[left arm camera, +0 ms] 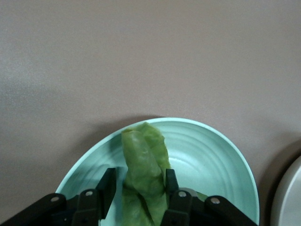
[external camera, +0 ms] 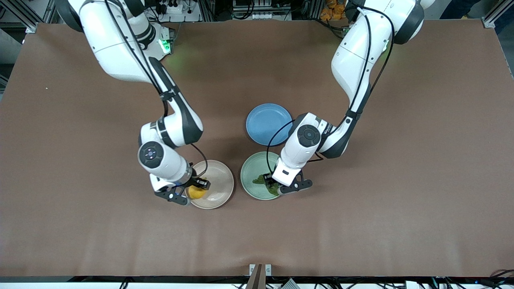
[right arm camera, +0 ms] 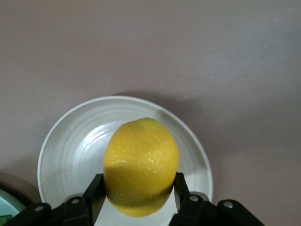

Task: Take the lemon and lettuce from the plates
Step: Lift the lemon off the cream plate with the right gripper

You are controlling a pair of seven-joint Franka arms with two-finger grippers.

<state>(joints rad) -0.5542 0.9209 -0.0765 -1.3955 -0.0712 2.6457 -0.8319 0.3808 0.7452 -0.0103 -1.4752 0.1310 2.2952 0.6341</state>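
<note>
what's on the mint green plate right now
The lettuce is over the mint green plate, between the left gripper's closing fingers. Whether its lower end touches the plate is hidden.

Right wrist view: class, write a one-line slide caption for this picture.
Right gripper shut on the lemon over the beige plate.

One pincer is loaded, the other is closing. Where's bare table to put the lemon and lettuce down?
Bare brown table runs wide nearer the front camera than the beige plate and green plate, and out toward each arm's end. Crowded: the narrow gap between those plates, and by the blue plate beside the left arm.
</note>
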